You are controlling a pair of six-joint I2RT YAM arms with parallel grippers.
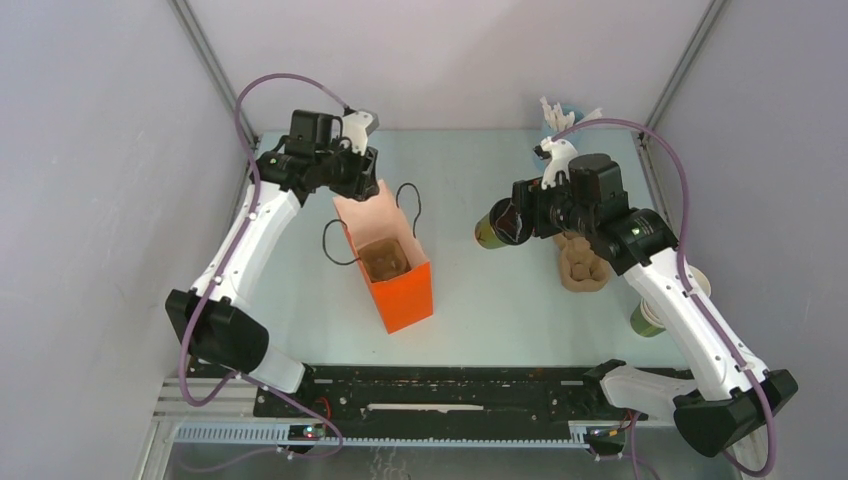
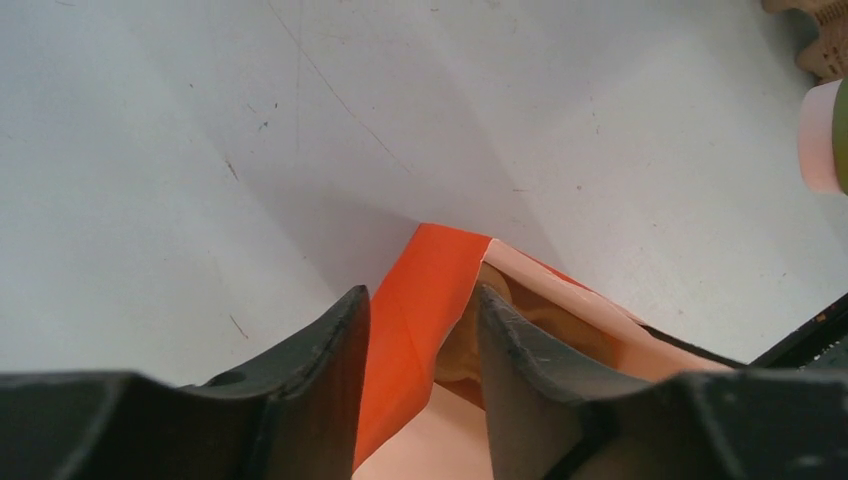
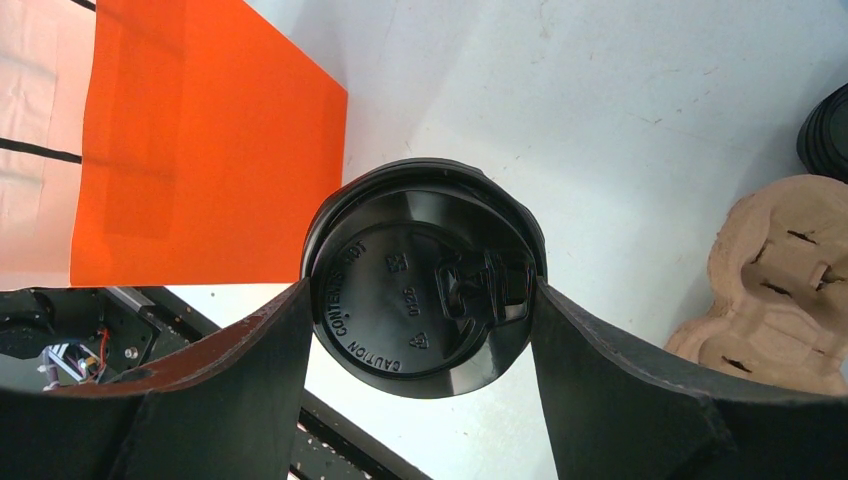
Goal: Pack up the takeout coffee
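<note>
Right gripper (image 1: 514,221) is clamping the coffee (image 3: 400,300) at its lid, holding it between the bag (image 1: 408,292) and the counter (image 1: 490,320) right edge. Left gripper (image 2: 420,305) is closing on the bag's rim near the far-left corner.

Right gripper (image 3: 422,292) clamps coffee (image 3: 395,300) (lidded).

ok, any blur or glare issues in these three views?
Top external: even soft light, sharp, only faint shadows by the bag. Left wrist: jaws dark, bag edge crisp, soft shadow on the table. Right wrist: lid in focus, embossed text legible, mild sheen, no glare.
</note>
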